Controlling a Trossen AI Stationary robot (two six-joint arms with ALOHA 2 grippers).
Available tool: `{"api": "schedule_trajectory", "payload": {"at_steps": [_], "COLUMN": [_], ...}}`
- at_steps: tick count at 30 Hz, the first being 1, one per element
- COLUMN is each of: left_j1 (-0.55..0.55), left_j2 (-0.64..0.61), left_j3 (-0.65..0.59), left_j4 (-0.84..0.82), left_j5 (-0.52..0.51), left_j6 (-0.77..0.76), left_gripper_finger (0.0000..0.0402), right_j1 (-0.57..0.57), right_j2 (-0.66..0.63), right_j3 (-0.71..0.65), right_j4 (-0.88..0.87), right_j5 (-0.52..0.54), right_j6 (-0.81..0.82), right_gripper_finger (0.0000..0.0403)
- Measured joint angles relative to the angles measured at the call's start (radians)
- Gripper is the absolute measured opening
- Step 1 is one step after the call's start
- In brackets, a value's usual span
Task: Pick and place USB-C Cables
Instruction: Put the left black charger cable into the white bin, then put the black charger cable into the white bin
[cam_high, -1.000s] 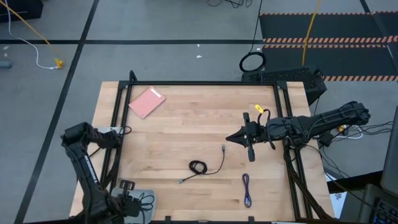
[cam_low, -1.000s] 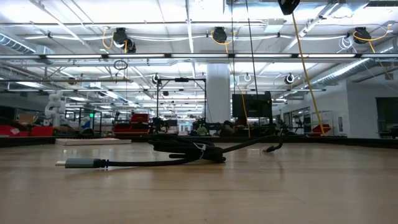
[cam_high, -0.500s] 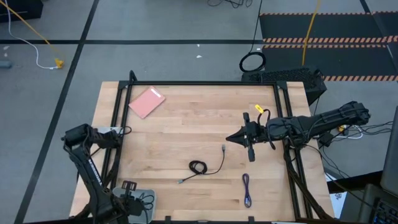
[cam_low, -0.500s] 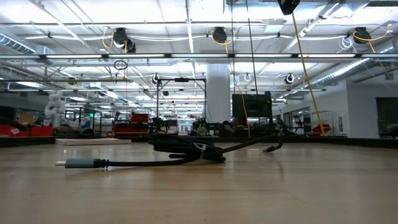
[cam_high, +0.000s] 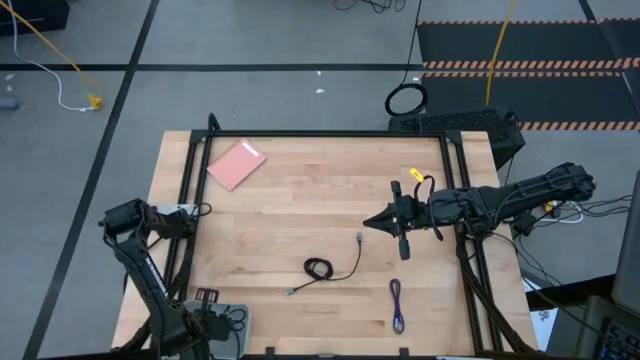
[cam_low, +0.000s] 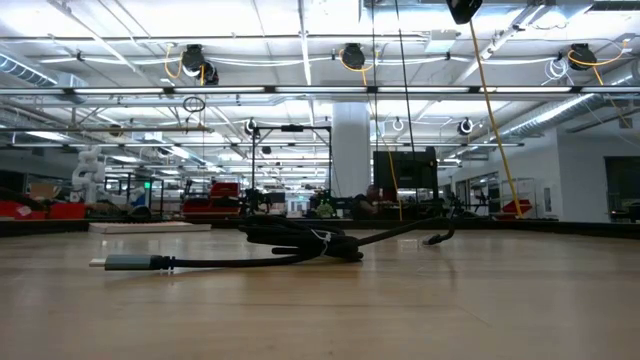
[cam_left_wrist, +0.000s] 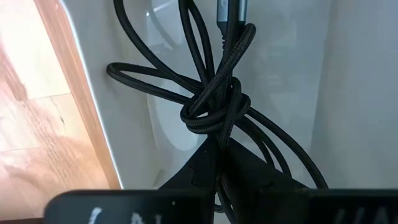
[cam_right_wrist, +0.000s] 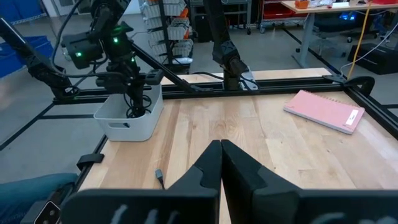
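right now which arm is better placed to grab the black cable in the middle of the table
Right. The right gripper hangs free just beside that black cable, while the left gripper is down in the white bin, shut on another black cable.

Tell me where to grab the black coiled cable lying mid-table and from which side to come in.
Grip the black coiled cable at its bunched loop, coming straight down from above. The loop is the thickest part, while the loose tails run out flat toward the plugs and would likely slip between the fingers. The right gripper, fingers shut, hovers nearest; the left gripper is at the white bin holding another black cable.
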Motion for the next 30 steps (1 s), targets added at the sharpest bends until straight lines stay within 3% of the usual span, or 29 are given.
{"api": "schedule_trajectory", "payload": {"at_steps": [3,15,21,30], "left_j1": [0.000,0.006,0.036,0.089], "left_j2": [0.000,-0.002,-0.056,-0.205], "left_j3": [0.000,0.000,0.000,0.000], "left_j4": [0.000,-0.004,-0.004,-0.007], "left_j5": [0.000,-0.001,-0.001,-0.004], "left_j6": [-0.013,-0.023,-0.063,-0.066], "left_gripper_finger": [0.0037,0.0145,0.0144,0.0112], "right_j1": [0.000,0.000,0.000,0.000], "right_j2": [0.000,0.000,0.000,0.000], "right_j3": [0.000,0.000,0.000,0.000], "right_j4": [0.000,0.000,0.000,-0.001], "right_j5": [0.000,0.000,-0.001,-0.001], "right_j6": [0.000,0.006,0.007,0.007], "right_gripper_finger": [0.0000,0.0000,0.0000,0.0000]}}
